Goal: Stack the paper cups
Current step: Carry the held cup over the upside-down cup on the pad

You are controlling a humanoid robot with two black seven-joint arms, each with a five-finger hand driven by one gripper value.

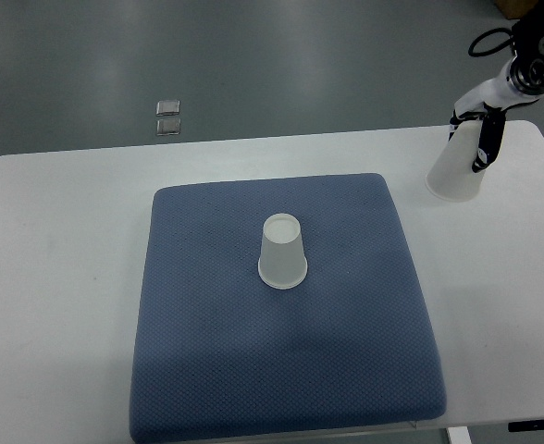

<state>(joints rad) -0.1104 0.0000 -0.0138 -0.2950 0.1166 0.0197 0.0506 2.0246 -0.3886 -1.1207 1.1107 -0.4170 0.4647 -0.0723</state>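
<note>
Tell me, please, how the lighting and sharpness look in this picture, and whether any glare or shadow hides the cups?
Top view: even, soft light; the upside-down cup on the blue mat is sharp and casts only a faint shadow. The white table is bright but not blown out. The second cup, held by the right hand, blends slightly into the pale tabletop. Mild floor sheen above.

Pad [216,370] open except center cup [282,252]; second cup [459,166] is near table's far right corner.

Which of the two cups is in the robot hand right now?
The cup at the table's far right corner, mouth down and gripped near its top by the right robot hand. The other cup stands untouched, upside down, mid-pad.
</note>
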